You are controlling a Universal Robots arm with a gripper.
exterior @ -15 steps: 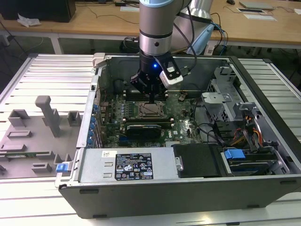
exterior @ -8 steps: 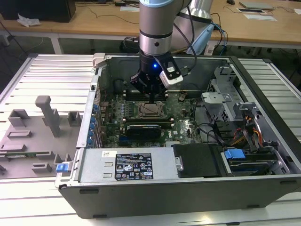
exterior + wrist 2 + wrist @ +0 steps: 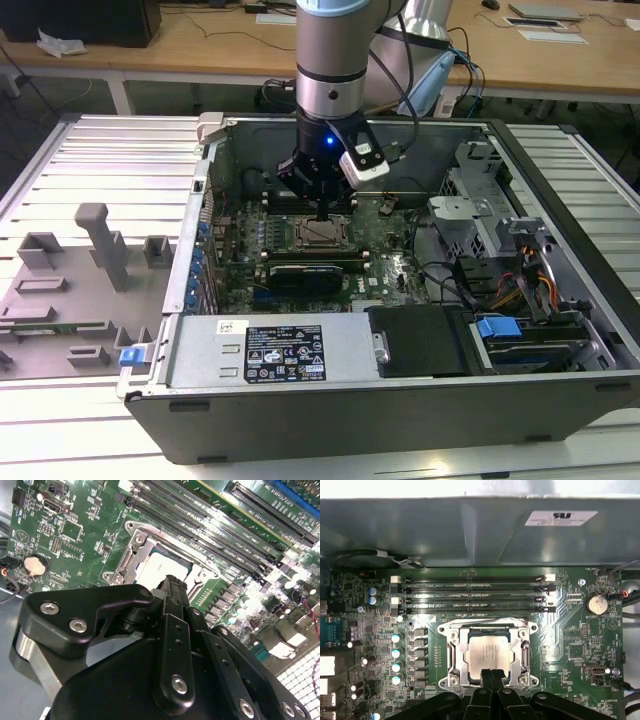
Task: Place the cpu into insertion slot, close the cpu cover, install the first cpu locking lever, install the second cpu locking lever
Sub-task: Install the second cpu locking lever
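The black two-fingered gripper point(image 3: 491, 676) is seen poised low over the small pale silvery-grey square cpu point(image 3: 489, 655), which is seated in the motherboard socket. Its jaws are drawn together, and nothing is seen held between them. The thin grey metal cpu cover point(image 3: 488, 629) is laid flat around the chip, framing it on all sides. Just beyond the cover, four long black memory slots point(image 3: 472, 595) are ranged in parallel, and a round silver coin battery point(image 3: 595, 603) is set well off to one side of it. The green motherboard point(image 3: 250, 250) is enclosed by the grey steel walls of the open computer case point(image 3: 330, 420), which is laid on a ribbed metal table point(image 3: 90, 160).
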